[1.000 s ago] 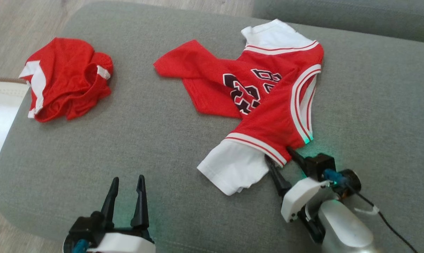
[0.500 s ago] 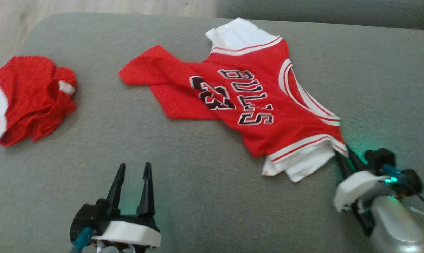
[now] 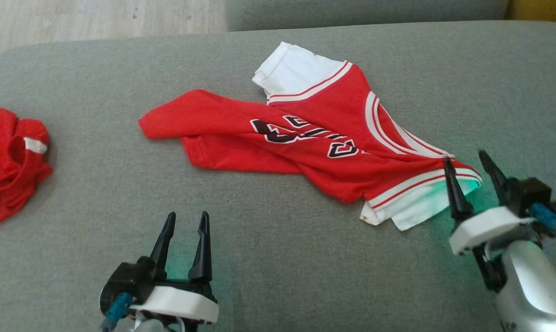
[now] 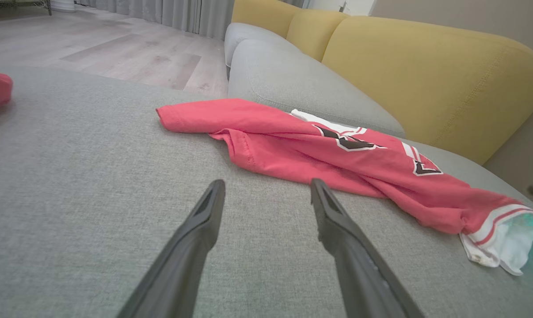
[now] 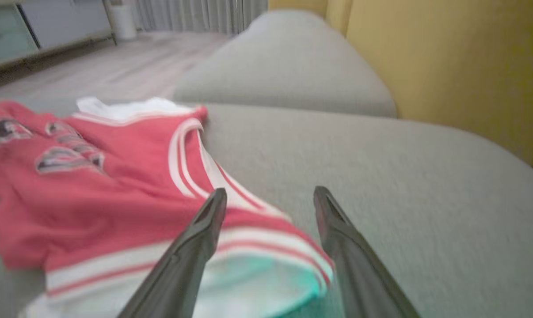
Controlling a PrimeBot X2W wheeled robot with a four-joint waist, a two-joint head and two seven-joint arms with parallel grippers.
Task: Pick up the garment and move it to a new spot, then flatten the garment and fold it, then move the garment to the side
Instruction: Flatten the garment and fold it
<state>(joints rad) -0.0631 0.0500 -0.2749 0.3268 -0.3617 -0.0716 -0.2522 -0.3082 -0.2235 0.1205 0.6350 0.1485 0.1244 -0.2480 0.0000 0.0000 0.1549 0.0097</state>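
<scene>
Red garments, two — jersey [image 3: 333, 110] rumpled, second bundle [image 3: 10, 161] well apart; left gripper [image 3: 187, 215], right gripper [image 3: 464, 156] both spread, empty.

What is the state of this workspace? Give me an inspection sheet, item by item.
surface: grey cushion, level.
job's things: red jersey, rumpled, unfolded, white sleeves showing.
clutter: second red garment, bunched at the left.
claws: left claw open over bare cushion; right claw open at the jersey's near sleeve, gripping nothing.
cables: blue plugs at the wrists, left plug, right plug.
surroundings: wood floor; yellow backrest; curtains.
</scene>
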